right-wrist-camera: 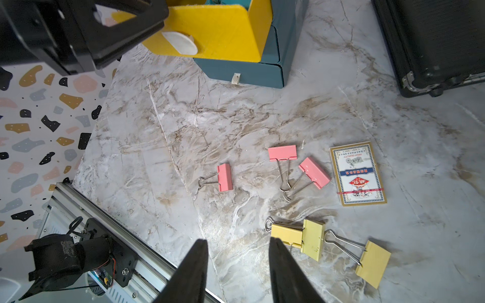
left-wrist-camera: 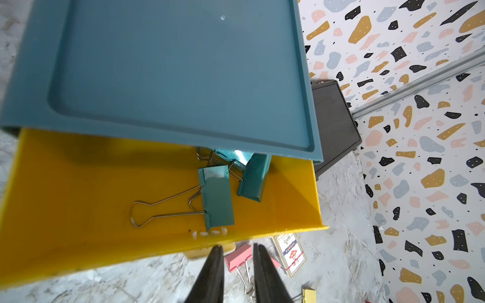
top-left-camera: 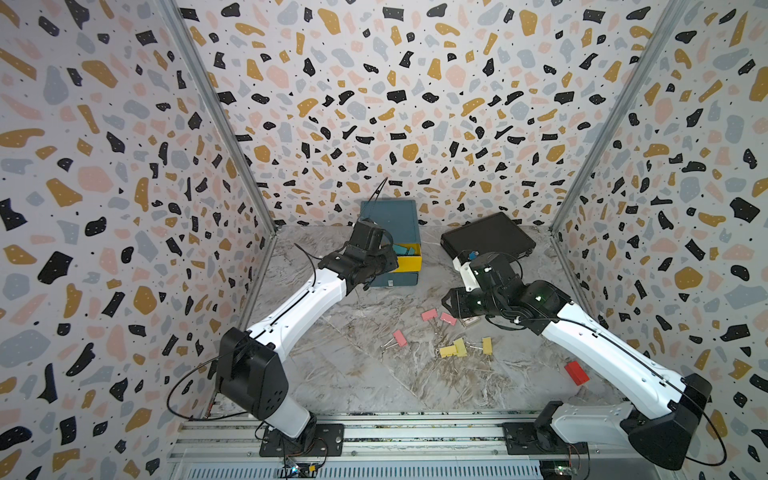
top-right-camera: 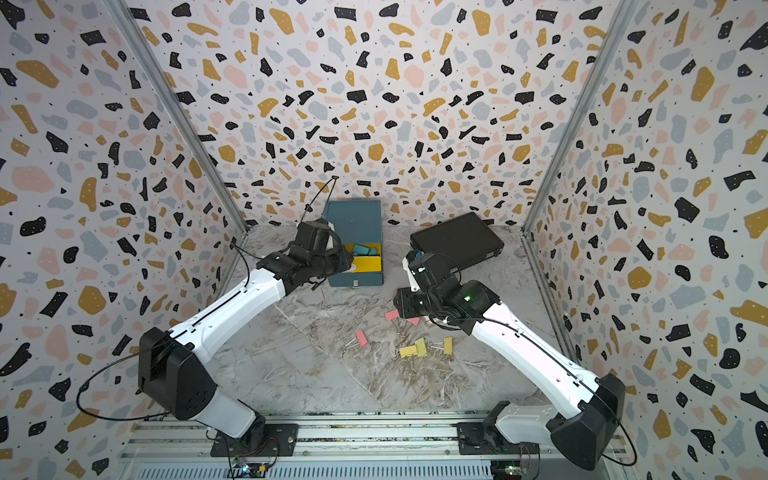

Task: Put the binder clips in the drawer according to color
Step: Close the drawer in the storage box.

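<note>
Binder clips (left-wrist-camera: 217,196) of teal colour lie inside the yellow top drawer (left-wrist-camera: 78,196), which is pulled out of the teal chest (top-left-camera: 390,220) at the far middle of the table (top-left-camera: 353,374). Three pink clips (right-wrist-camera: 225,177) and three yellow clips (right-wrist-camera: 312,242) lie on the marble nearer and more to the right, the yellow ones nearest. The left gripper (left-wrist-camera: 237,265) is just before the drawer's front edge, its fingers slightly apart with nothing between them. The right gripper (right-wrist-camera: 237,259) hovers over the loose clips, fingers apart and empty.

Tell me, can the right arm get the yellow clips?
Probably yes. The yellow clips lie in the open on the table, close to the right arm, whose fingers are open and empty; nothing stands between.
</note>
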Available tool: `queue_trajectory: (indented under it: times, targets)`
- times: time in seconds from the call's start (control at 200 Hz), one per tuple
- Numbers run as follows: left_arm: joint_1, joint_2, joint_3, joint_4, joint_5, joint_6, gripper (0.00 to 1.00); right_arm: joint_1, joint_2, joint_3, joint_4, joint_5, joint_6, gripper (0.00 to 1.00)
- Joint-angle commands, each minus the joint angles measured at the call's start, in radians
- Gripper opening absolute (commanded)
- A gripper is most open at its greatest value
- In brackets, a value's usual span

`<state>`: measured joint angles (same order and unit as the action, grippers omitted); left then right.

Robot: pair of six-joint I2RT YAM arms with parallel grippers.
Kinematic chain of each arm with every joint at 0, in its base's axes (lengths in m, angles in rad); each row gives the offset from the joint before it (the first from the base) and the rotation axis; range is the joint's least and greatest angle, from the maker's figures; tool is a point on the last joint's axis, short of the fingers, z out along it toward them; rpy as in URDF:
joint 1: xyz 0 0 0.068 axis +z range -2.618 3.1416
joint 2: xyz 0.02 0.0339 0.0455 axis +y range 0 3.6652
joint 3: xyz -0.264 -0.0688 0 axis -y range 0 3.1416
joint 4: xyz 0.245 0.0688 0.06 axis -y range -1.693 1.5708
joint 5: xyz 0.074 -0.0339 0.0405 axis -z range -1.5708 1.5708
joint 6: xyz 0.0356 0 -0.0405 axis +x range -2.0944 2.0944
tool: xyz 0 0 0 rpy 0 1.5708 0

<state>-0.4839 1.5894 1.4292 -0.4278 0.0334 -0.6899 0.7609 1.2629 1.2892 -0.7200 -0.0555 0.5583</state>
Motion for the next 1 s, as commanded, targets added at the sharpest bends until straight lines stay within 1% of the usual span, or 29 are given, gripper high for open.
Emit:
queue_trajectory:
  times: [0.0, 0.27, 0.41, 0.446, 0.536, 0.611, 0.656, 0.691, 0.721, 0.836, 0.906, 0.936, 0.986, 0.991]
  targets:
    - [0.021, 0.032, 0.069, 0.011, 0.015, 0.050, 0.27, -0.004, -0.026, 0.000, -0.001, 0.005, 0.001, 0.43]
    - [0.057, 0.096, 0.133, 0.004, 0.040, 0.082, 0.27, -0.003, -0.013, -0.004, 0.000, 0.002, 0.000, 0.43]
    - [0.065, 0.108, 0.158, -0.020, 0.065, 0.080, 0.31, -0.004, -0.017, -0.008, 0.000, 0.004, 0.000, 0.43]
    - [0.065, 0.089, 0.153, -0.020, 0.063, 0.072, 0.34, -0.005, -0.020, -0.009, -0.001, 0.004, -0.001, 0.43]
    - [0.053, -0.005, 0.104, -0.003, -0.003, 0.039, 0.50, -0.005, -0.025, -0.016, 0.000, 0.002, 0.001, 0.43]
    - [0.039, -0.088, 0.061, 0.015, -0.056, 0.024, 0.57, -0.005, -0.025, -0.024, 0.005, -0.001, 0.002, 0.43]
    - [0.036, -0.119, 0.047, 0.013, -0.068, 0.019, 0.58, -0.005, -0.025, -0.032, 0.008, -0.006, 0.004, 0.43]
    - [0.036, -0.136, 0.037, 0.007, -0.070, 0.011, 0.58, -0.005, -0.025, -0.037, 0.012, -0.009, 0.006, 0.43]
    - [0.035, -0.148, 0.021, 0.006, -0.064, 0.003, 0.55, -0.005, -0.025, -0.041, 0.013, -0.010, 0.007, 0.43]
    - [0.029, -0.153, -0.056, 0.020, -0.006, -0.061, 0.39, -0.005, -0.032, -0.058, 0.020, -0.012, 0.012, 0.43]
    - [0.027, -0.144, -0.121, 0.074, 0.021, -0.102, 0.30, -0.005, -0.037, -0.062, 0.021, -0.010, 0.015, 0.42]
    - [0.026, -0.138, -0.144, 0.104, 0.034, -0.123, 0.28, -0.005, -0.037, -0.062, 0.020, -0.008, 0.015, 0.43]
    - [0.028, -0.116, -0.163, 0.140, 0.059, -0.140, 0.28, -0.005, -0.036, -0.059, 0.018, -0.009, 0.013, 0.43]
    - [0.028, -0.114, -0.163, 0.142, 0.062, -0.155, 0.28, -0.005, -0.036, -0.059, 0.018, -0.009, 0.013, 0.43]
